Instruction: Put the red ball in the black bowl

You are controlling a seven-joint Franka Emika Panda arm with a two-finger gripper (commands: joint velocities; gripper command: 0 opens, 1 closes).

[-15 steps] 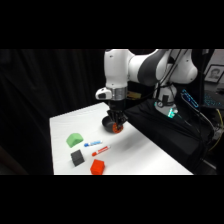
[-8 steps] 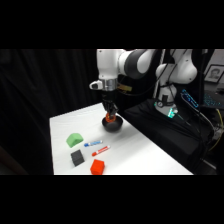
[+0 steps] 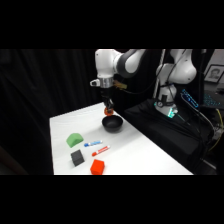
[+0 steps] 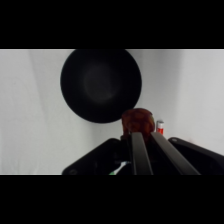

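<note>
- Red ball (image 4: pixel 138 120), small, round, red-orange with a faint sheen, sits pinched between the two dark fingers of the gripper (image 4: pixel 142 134), held in the air just off the bowl's rim at about 5 o'clock in the wrist view
- Glossy black round bowl (image 4: pixel 101 84) with a deep, smooth hollow stands on the matte white table (image 4: pixel 30 125)
- Side view shows a green wedge-like block (image 3: pixel 74 139), a small dark grey block (image 3: pixel 77 158), a red-orange cube (image 3: pixel 97 167), a blue marker (image 3: pixel 92 144) and a thin red marker (image 3: pixel 100 149), all near 7 o'clock from the bowl
- Wrist view alone shows the bowl's hollow empty
</note>
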